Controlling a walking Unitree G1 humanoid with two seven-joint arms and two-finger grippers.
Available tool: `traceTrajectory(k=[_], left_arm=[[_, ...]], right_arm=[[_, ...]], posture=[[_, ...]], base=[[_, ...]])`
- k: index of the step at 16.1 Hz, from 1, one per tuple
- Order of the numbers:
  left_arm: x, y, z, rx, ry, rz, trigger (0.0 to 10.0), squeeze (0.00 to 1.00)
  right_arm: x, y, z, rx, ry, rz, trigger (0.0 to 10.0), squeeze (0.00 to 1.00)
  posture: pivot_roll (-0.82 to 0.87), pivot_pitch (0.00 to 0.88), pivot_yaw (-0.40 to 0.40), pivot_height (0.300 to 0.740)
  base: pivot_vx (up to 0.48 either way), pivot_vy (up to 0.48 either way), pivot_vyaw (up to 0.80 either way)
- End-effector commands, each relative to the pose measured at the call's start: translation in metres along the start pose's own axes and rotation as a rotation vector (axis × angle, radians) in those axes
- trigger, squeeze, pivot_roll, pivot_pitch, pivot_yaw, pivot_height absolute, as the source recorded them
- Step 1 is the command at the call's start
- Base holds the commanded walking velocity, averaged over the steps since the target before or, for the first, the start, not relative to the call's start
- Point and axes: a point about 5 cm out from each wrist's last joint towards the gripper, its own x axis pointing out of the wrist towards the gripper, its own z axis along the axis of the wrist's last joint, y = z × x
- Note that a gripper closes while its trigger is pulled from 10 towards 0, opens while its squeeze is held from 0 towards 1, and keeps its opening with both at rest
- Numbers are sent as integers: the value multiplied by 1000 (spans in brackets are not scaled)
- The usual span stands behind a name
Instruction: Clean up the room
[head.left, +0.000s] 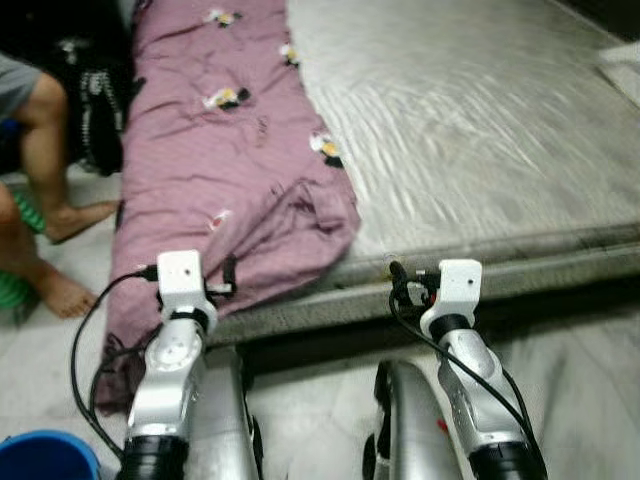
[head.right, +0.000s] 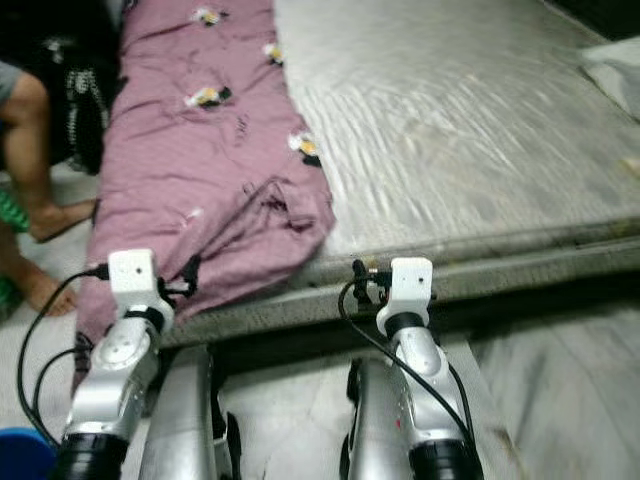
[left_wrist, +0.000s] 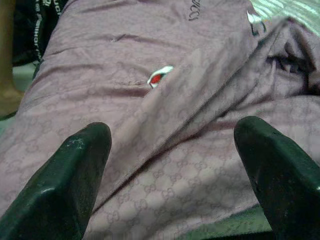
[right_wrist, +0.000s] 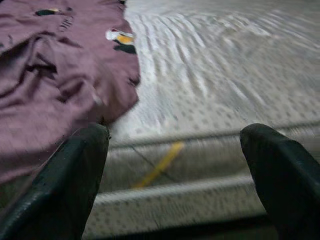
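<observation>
A mauve patterned blanket (head.left: 230, 150) lies crumpled along the left side of a grey mattress (head.left: 480, 130), and its near end hangs over the mattress edge toward the floor. My left gripper (left_wrist: 172, 145) is held low just in front of that hanging end, open, with nothing between its fingers (left_wrist: 75, 175). My right gripper (right_wrist: 175, 145) is open and empty too. It faces the mattress's front edge (right_wrist: 165, 170), to the right of the blanket's corner (right_wrist: 65, 95).
A person's bare legs and feet (head.left: 55, 215) stand on the floor at the left, beside dark fabric (head.left: 95, 110). A blue bucket (head.left: 45, 458) sits at my lower left. A white cloth (head.left: 622, 62) lies at the mattress's far right.
</observation>
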Motion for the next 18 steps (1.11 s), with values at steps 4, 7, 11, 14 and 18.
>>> traceTrajectory(k=[4,7,11,14,18], left_arm=[[5,6,5,0,-14,11,10000,0],[5,3,8,-15,-39,-25,10000,0],[4,1,7,-25,-46,-42,10000,0],[4,-1,7,-29,-50,-50,10000,0],[5,-3,6,-34,-50,-39,10000,0]], right_arm=[[0,-1,0,6,3,-4,10000,0],[0,-1,0,8,3,-7,10000,0],[0,-1,-1,9,6,-6,10000,0],[0,-1,0,10,8,-6,10000,0],[0,-2,-1,8,9,-8,10000,0]], posture=[[-15,100,4,521],[-18,103,4,521],[-19,105,3,521],[-18,107,1,521],[-22,108,2,521]], base=[[0,0,0],[0,0,0],[144,0,0],[365,0,0],[129,0,0]])
